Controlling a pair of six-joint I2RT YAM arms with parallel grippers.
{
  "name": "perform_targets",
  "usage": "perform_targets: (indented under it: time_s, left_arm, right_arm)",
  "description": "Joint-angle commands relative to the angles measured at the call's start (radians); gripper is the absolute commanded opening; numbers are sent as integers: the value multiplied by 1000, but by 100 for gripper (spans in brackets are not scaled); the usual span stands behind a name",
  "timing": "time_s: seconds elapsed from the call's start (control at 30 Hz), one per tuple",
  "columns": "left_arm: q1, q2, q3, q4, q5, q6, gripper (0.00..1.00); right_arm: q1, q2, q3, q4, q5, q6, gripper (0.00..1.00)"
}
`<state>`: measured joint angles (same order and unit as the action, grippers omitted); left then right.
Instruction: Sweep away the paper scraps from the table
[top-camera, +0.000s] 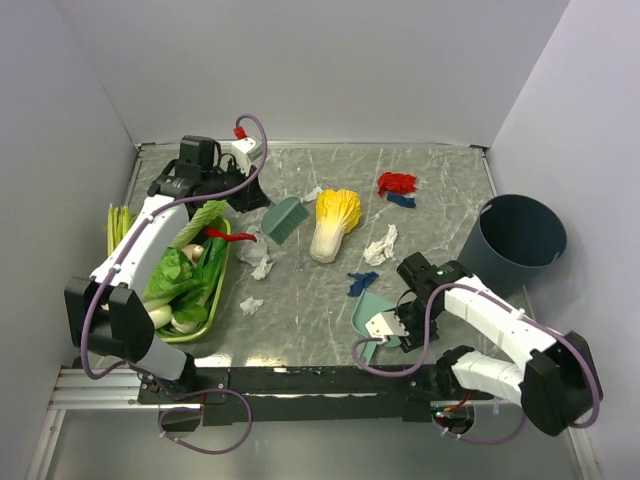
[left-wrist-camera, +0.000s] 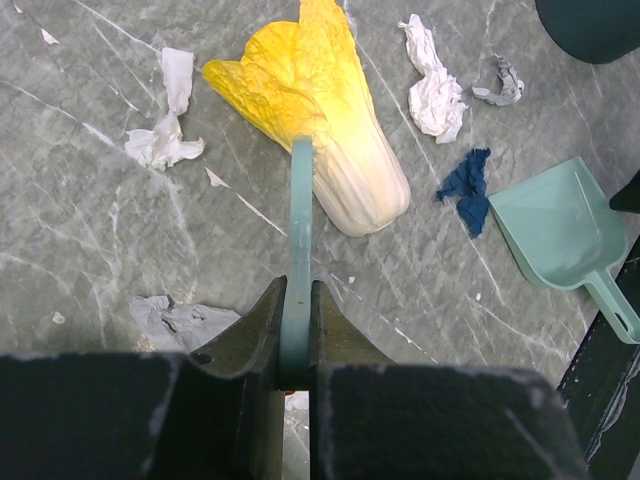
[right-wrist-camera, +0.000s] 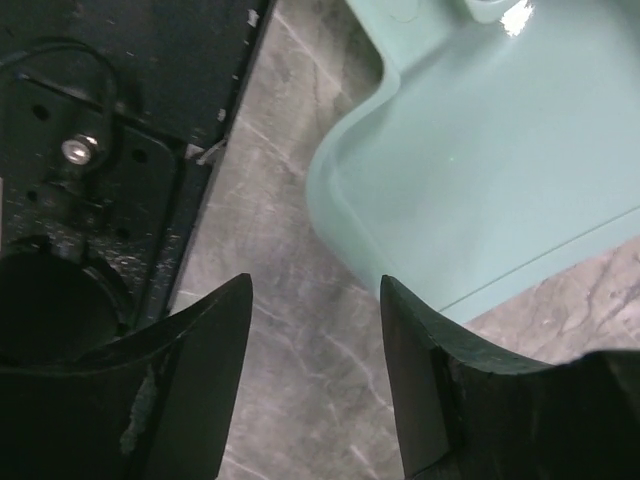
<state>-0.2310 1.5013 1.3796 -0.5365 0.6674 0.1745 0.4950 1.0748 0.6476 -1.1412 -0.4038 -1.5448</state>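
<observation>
Paper scraps lie scattered on the marble table (top-camera: 300, 330): white wads (top-camera: 381, 245) (top-camera: 262, 266) (top-camera: 250, 305), a dark blue one (top-camera: 362, 282), and red (top-camera: 396, 182) and blue (top-camera: 402, 200) ones at the back. My left gripper (top-camera: 248, 188) is shut on the handle of a teal brush (top-camera: 285, 218), left of the cabbage (top-camera: 335, 222). The left wrist view shows the jaws (left-wrist-camera: 298, 285) clamped on the handle (left-wrist-camera: 299, 220), with white scraps (left-wrist-camera: 165, 140) (left-wrist-camera: 432, 90) beyond. My right gripper (top-camera: 383, 325) (right-wrist-camera: 315, 290) stands open and empty over bare table beside the teal dustpan (right-wrist-camera: 500, 150) (top-camera: 372, 312).
A dark round bin (top-camera: 520, 240) stands at the right. A green tray (top-camera: 215, 300) of leafy vegetables sits at the left, with a red chili (top-camera: 230, 236) at its far end. The arms' dark base rail (right-wrist-camera: 100, 150) runs along the near edge.
</observation>
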Motion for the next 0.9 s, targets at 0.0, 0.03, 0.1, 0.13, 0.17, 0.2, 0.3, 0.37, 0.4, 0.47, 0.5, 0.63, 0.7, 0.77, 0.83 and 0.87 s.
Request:
perform_targets:
  time_s: [0.0,0.03,0.1,0.13,0.17,0.2,0.3,0.37,0.4,0.47,0.5,0.63,0.7,0.77,0.83,0.87]
  left_arm:
    - [4,-27,13,26,24,16,1]
    - [4,-29,10,24,23,17,1]
    - [4,-32,7,23,18,23,1]
    - [4,-33,7,23,17,22,1]
    - [4,-35,7,21,17,23,1]
    - [4,-33,7,18,17,25,1]
    - [4,-36,4,18,21,20,1]
    - [4,-35,-1,21,24,14,1]
    - [4,-33,-2,20,29,13,1]
    - [4,-33,-5,24,37,7,1]
    - [4,-33,-7,27,37,5,1]
    - [4,-41,-8,23,34,11,1]
    - [4,-46,-11,17,31,17,1]
    - [4,-53,-17,18,31,17,1]
    - [4,-56,-27,21,31,16,1]
    - [4,-56,-30,21,31,14,1]
  right_arm:
    - [1,62,26,104,29,-69,59]
    - [4,69,20,136,52,-67,59]
    - [2,86,-5,214,78,-77,59]
    - [2,91,-9,237,91,-83,57]
    - [4,97,-17,265,117,-86,57]
    - [-2,111,-22,297,132,-93,57]
    - [-62,148,1,409,155,-133,56]
    - [-87,187,68,463,160,-117,56]
    - [-104,232,104,466,152,-62,56]
    - [-107,275,220,417,126,12,56]
    - [-108,301,253,396,79,94,56]
    - [-108,320,340,325,-19,322,56]
    - [-110,313,366,301,-27,506,56]
    - [-116,313,409,253,-38,724,56]
    - [-122,326,448,201,-38,872,58]
    - [-128,345,481,170,-40,976,59]
